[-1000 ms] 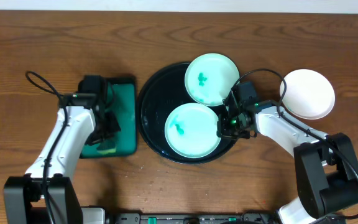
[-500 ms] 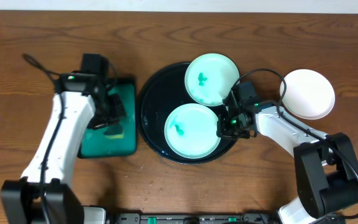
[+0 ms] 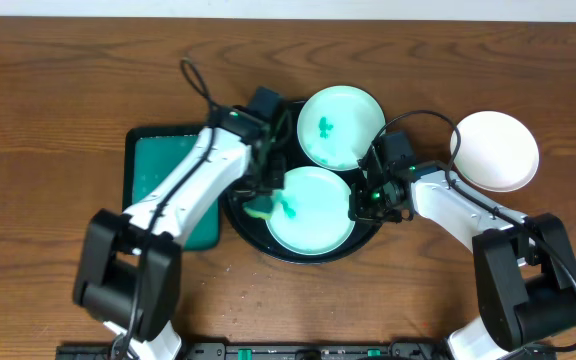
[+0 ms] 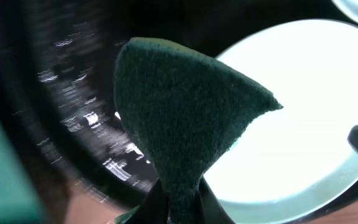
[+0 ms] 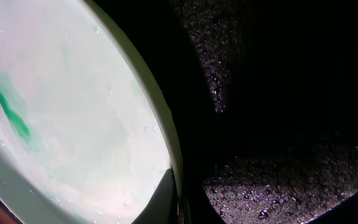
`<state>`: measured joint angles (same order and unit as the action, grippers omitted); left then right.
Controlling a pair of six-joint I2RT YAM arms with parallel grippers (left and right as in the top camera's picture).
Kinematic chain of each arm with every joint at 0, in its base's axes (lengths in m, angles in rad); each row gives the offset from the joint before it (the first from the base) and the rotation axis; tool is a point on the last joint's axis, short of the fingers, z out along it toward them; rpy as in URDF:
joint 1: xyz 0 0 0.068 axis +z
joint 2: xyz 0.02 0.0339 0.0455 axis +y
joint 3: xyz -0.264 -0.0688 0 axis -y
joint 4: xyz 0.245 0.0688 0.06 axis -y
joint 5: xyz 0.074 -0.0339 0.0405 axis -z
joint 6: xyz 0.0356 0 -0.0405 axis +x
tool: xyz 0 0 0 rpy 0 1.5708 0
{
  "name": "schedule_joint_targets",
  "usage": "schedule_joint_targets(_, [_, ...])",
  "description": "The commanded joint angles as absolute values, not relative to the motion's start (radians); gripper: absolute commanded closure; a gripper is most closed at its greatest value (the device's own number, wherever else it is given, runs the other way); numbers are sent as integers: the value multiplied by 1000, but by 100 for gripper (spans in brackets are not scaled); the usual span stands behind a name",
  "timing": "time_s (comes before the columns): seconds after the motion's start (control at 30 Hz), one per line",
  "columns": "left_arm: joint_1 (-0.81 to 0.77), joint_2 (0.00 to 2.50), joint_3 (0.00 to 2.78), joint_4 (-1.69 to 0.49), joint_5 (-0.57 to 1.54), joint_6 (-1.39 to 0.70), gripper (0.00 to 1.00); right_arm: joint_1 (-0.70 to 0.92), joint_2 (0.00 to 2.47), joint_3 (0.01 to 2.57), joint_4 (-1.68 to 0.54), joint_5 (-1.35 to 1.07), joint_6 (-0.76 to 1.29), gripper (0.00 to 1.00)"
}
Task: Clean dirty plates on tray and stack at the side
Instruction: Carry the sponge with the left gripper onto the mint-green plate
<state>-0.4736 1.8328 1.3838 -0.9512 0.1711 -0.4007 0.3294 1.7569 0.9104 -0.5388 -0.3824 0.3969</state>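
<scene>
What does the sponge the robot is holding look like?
The sponge is dark green and fuzzy on its scrubbing face, with a yellow side showing from above. The left gripper pinches one end, so it fans out. It hangs over the black tray, at the near mint plate's left edge.

left arm point(image 3: 183, 190) and right arm point(image 3: 458, 205): white shells, black joints, black bases point(image 3: 523, 285) at the frame's bottom; a black cable point(image 3: 420, 113) loops over each wrist; left gripper point(image 4: 177, 202) black-fingered.
</scene>
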Motion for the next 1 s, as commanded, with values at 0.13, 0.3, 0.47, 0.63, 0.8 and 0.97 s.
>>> schedule_joint_targets(0.13, [-527,1951,1401,-858,195,-459,93,357,1805,883,-542,-398,364,99])
schedule_joint_targets(0.3, [-549,2036,1401,-800,204,-496,93,357,1805,883,-542,-402,361,99])
schedule_joint_targets(0.47, [-587,2131,1401,-768,297,-511,93,357,1805,883,-542,-402,361,99])
schedule_joint_targets(0.63, [-661,2209,1401,-760,326,-514,92,357,1805,883,-546,-402,358,99])
schedule_joint_targets(0.8, [-731,2241,1401,-739,450,-490,93,357,1805,883,-554,-402,358,99])
schedule_joint_targets(0.97, [-786,2241,1401,-652,664,-462,93,357,1805,883,-562,-402,358,99])
